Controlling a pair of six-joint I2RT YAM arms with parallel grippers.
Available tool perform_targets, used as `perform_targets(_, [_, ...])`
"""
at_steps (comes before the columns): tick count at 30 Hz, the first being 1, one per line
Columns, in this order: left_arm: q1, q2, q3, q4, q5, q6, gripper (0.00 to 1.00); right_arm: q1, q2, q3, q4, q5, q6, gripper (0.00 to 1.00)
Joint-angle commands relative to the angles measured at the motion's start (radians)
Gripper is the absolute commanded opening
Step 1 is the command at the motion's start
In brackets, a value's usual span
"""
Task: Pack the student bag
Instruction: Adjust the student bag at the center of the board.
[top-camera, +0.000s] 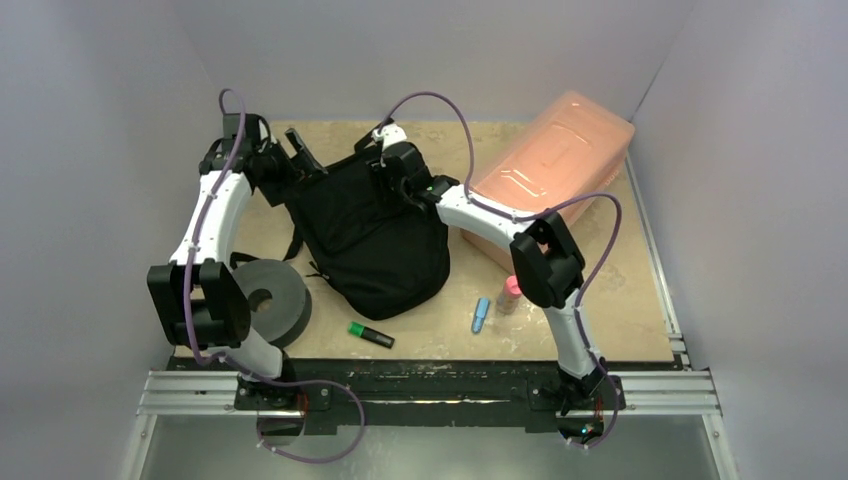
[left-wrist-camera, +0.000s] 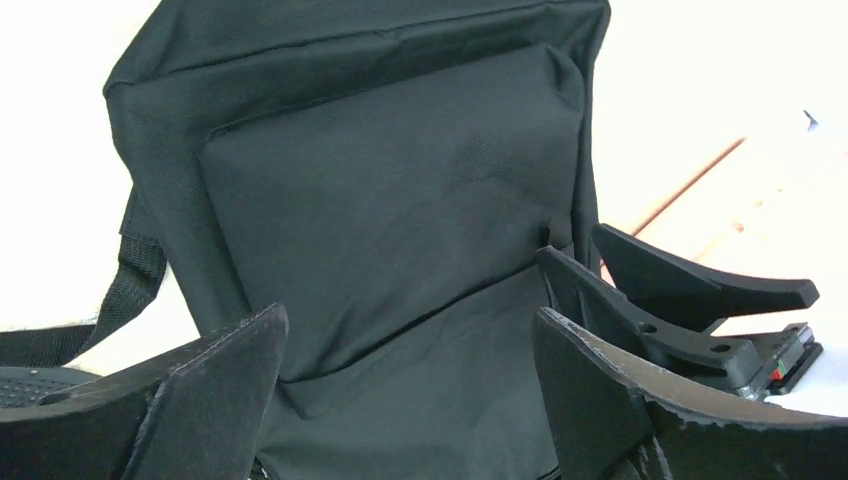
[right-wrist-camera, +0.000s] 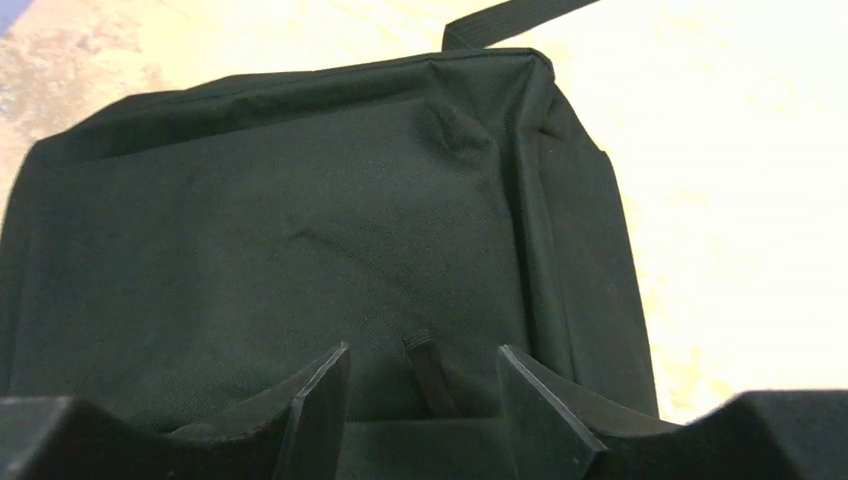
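Note:
The student bag (top-camera: 370, 235), a soft black backpack, lies flat in the middle of the table and fills both wrist views (left-wrist-camera: 390, 200) (right-wrist-camera: 300, 230). My left gripper (top-camera: 302, 150) hovers at its far left corner, open wide over the fabric with nothing between its fingers (left-wrist-camera: 410, 400). My right gripper (top-camera: 392, 188) hangs over the bag's far end, open. A small black pull tab (right-wrist-camera: 428, 368) lies between its fingers (right-wrist-camera: 425, 395), untouched by either one. The right gripper's black fingers (left-wrist-camera: 690, 290) also show in the left wrist view.
A translucent pink box (top-camera: 555, 165) stands at the back right. A dark grey foam ring (top-camera: 265, 300) sits front left of the bag. A green highlighter (top-camera: 370, 334), a blue marker (top-camera: 481, 315) and a pink-capped tube (top-camera: 510, 294) lie near the front edge.

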Motion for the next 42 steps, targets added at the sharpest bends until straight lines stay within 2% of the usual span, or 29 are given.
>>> perform_targets(1, [0.080, 0.092, -0.018, 0.039, 0.139, -0.127, 0.87, 0.007, 0.026, 0.121, -0.022, 0.040, -0.066, 0.56])
perform_targets(4, [0.118, 0.159, -0.037, 0.045, 0.205, -0.205, 0.79, 0.006, 0.058, 0.127, -0.022, 0.038, -0.070, 0.50])
perform_targets(11, [0.123, 0.177, -0.135, 0.133, 0.273, -0.308, 0.77, 0.006, 0.076, 0.108, -0.012, 0.061, -0.081, 0.43])
perform_targets(21, [0.123, 0.220, -0.169, 0.175, 0.310, -0.347, 0.77, 0.006, 0.101, 0.105, -0.013, 0.048, -0.094, 0.45])
perform_targets(24, [0.124, 0.232, -0.178, 0.191, 0.333, -0.360, 0.76, 0.006, 0.102, 0.102, -0.010, 0.043, -0.088, 0.37])
perform_targets(31, [0.121, 0.228, -0.191, 0.209, 0.347, -0.374, 0.76, 0.006, 0.086, 0.104, -0.005, 0.032, -0.068, 0.00])
perform_targets(37, [0.108, 0.239, -0.215, 0.246, 0.380, -0.408, 0.76, 0.011, 0.046, 0.104, -0.004, -0.033, -0.007, 0.00])
perform_targets(42, [0.090, 0.255, -0.232, 0.276, 0.406, -0.433, 0.76, 0.034, 0.006, 0.071, 0.063, -0.157, 0.088, 0.00])
